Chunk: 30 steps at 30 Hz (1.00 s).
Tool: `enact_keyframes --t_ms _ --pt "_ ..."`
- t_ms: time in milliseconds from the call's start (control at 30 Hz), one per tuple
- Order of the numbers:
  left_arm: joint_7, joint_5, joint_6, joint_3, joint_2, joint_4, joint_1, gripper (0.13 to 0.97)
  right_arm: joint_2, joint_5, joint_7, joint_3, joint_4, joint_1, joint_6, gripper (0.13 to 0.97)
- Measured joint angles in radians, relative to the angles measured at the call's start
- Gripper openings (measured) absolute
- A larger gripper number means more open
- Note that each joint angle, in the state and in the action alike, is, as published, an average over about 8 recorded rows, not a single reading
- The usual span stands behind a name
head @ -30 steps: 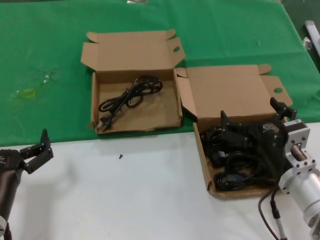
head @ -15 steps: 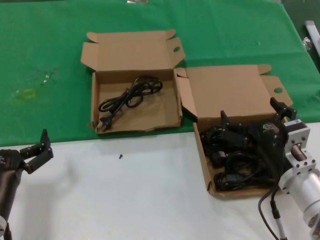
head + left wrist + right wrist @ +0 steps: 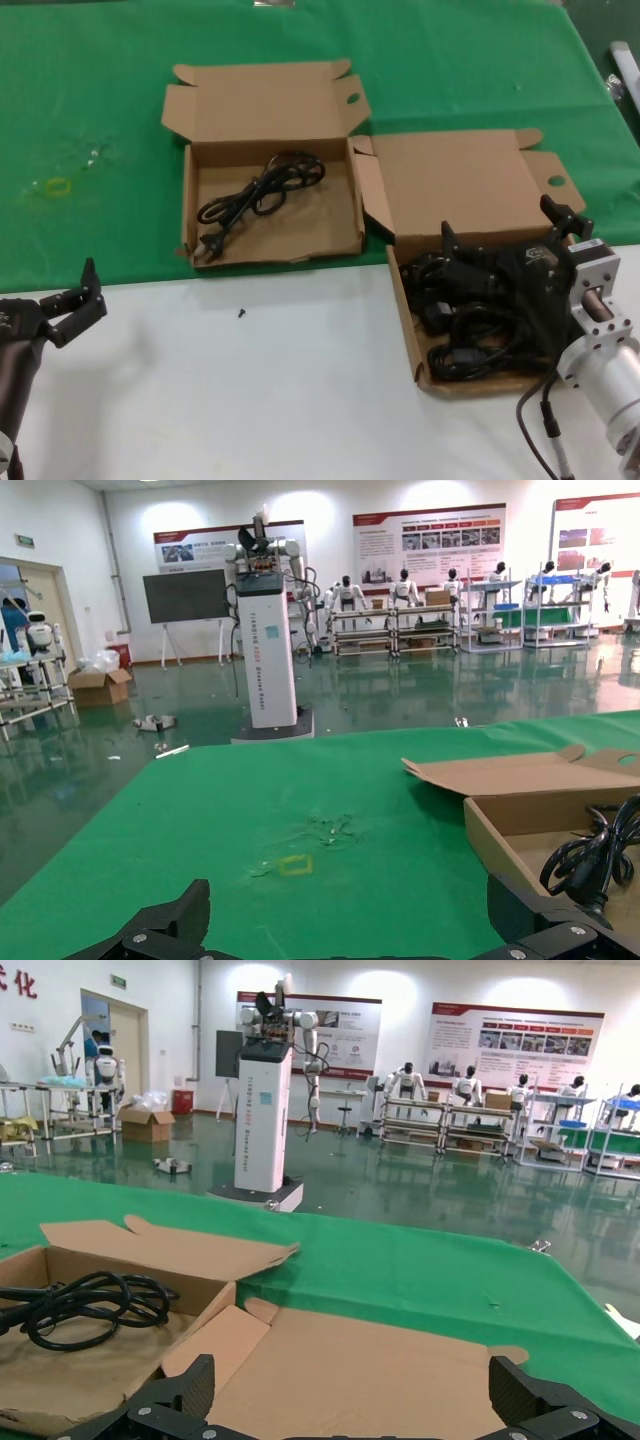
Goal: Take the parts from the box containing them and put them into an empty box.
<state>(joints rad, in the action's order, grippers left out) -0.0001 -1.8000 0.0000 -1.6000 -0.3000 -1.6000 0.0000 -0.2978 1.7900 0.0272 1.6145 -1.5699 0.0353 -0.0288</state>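
Nothing has shifted since a second ago: both arms stay where they were. The right pincer point(image 3: 508, 243) sits spread open, low over the tangle of black cords point(image 3: 462, 322) in the right-hand box point(image 3: 405, 320) at the table's near right. One cord point(image 3: 258, 190) lies in the left box point(image 3: 272, 252), stretched diagonally, plug toward the near left corner. The left pincer point(image 3: 72, 300) hangs open at the table's near left edge.

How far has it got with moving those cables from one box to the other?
Early on. One cord already lies in the left box. The right gripper, fingers wide open, hangs low over the pile of cords in the right box, gripping nothing yet. The left gripper waits open at the table's near left. The whole pile is left.
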Motion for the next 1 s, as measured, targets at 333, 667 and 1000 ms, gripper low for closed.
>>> enact_keyframes --t_ms 333,667,1000 --pt "0.0 0.0 0.0 0.0 0.0 0.0 0.0 0.966 0.0 0.0 0.0 0.0 0.0 0.0 0.0 0.966" --pt "0.0 0.0 0.0 0.0 0.0 0.0 0.0 0.966 0.0 0.0 0.0 0.0 0.0 0.0 0.0 0.966" --pt "0.0 0.0 0.0 0.0 0.0 0.0 0.0 0.966 0.0 0.0 0.0 0.0 0.0 0.0 0.0 0.966"
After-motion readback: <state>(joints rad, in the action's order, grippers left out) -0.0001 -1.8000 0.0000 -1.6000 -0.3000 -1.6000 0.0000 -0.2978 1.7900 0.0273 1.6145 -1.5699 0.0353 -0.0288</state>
